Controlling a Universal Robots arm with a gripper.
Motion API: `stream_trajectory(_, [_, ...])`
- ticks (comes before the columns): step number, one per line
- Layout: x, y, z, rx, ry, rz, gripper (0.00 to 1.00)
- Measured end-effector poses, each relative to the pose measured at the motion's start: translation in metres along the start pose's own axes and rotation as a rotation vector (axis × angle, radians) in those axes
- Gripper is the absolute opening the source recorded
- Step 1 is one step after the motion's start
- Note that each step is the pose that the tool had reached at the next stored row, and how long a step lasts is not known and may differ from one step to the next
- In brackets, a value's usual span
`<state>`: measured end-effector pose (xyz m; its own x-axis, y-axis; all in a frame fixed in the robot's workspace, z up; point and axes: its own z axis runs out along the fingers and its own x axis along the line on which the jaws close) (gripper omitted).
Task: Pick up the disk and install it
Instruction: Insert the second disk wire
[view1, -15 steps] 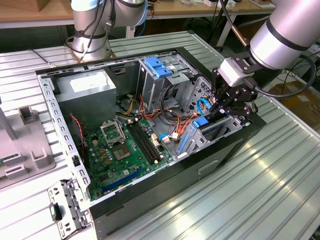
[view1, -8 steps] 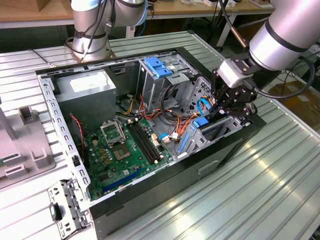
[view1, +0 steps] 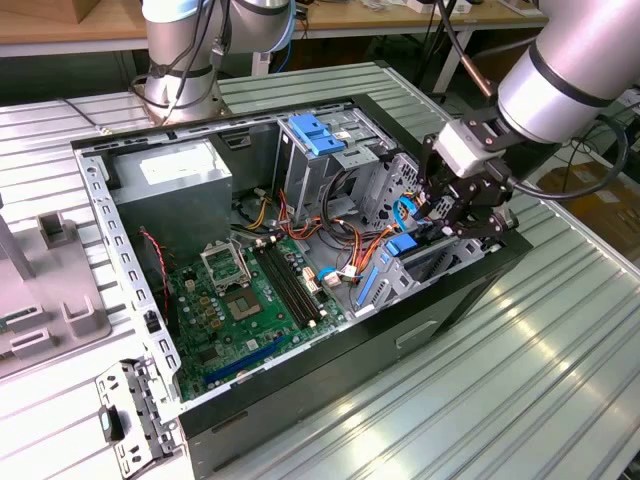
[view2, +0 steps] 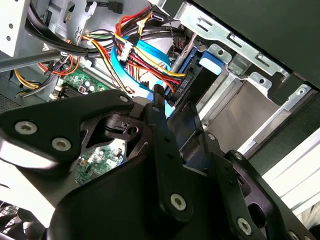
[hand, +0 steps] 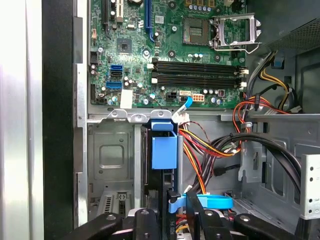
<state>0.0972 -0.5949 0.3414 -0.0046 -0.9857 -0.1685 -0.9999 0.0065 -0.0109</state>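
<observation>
The disk (view1: 432, 262) stands on edge in the drive bay at the end of the open computer case (view1: 100, 230) on the exterior view's right, with blue rails along its sides. In the first wrist view the disk (hand: 156, 187) is a dark narrow slab with a blue rail tab, sitting in the bay slot. My gripper (view1: 470, 222) reaches down into that bay, and its black fingers (hand: 145, 222) sit on either side of the disk. In the second wrist view my gripper (view2: 187, 145) is shut on the dark disk (view2: 194, 86).
Bundles of coloured cables (hand: 210, 150) run close beside the disk. The green motherboard (view1: 240, 300) fills the case floor, with a grey power supply (view1: 170, 190) and a bare blue bracket (view1: 315, 132) at the back. A grey fixture (view1: 50, 290) stands on the exterior view's left.
</observation>
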Motion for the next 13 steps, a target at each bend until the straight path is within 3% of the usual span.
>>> stream_trajectory(4, [-0.0012, -0.0001, -0.0073, 0.0000, -0.0013, 0.000, 0.36])
stream_trajectory(7, [-0.0031, -0.0002, -0.0177, 0.0000, -0.0032, 0.000, 0.36])
stream_trajectory(10, [-0.0045, -0.0002, -0.0181, 0.0000, -0.0056, 0.000, 0.35])
stream_trajectory(13, [-0.0060, -0.0002, -0.0162, -0.0008, -0.0076, 0.000, 0.21])
